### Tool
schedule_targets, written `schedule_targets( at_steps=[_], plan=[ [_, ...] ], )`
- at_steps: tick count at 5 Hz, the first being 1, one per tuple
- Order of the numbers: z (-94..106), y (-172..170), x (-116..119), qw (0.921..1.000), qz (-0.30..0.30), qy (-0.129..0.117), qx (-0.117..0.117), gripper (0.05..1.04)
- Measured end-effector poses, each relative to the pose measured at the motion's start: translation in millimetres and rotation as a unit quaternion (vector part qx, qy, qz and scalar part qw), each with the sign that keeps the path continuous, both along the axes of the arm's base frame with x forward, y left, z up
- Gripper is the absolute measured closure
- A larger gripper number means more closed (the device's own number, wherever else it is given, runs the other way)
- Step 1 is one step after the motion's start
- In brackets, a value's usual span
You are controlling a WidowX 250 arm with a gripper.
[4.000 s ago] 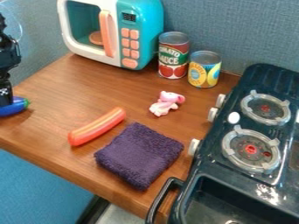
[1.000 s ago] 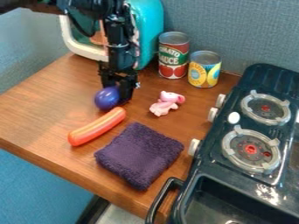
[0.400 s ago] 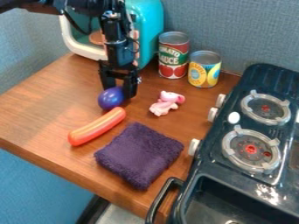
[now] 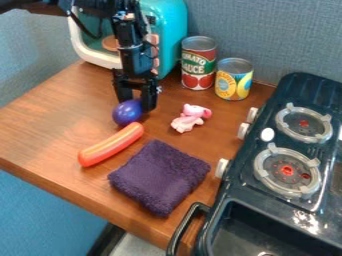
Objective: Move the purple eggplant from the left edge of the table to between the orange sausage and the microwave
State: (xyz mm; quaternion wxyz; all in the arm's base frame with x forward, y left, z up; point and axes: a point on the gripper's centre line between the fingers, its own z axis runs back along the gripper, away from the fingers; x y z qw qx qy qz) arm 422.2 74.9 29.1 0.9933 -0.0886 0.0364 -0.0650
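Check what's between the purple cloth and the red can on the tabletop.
The pink toy lies between the purple cloth and the red can, with bare tabletop either side of it. The camera view shows that.

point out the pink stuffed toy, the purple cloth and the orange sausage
pink stuffed toy [image 4: 191, 118]: camera view, on its body
purple cloth [image 4: 159, 177]: camera view, middle of its top face
orange sausage [image 4: 111, 145]: camera view, middle of its length
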Motion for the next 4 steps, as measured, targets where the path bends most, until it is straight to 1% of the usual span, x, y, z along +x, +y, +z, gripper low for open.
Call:
schedule_targets(
  at_steps=[1,2,3,4],
  plan=[
    [2.4,7,-2,0.9996,0.013,-0.005,-0.025,0.090],
    [20.9,7,-6,0.9991,0.017,-0.020,-0.032,0.090],
    [36.4,7,-16,0.9991,0.018,-0.034,-0.019,0.090],
    [49.5,-4,-31,0.9988,0.002,-0.048,-0.014,0.090]
  ],
)
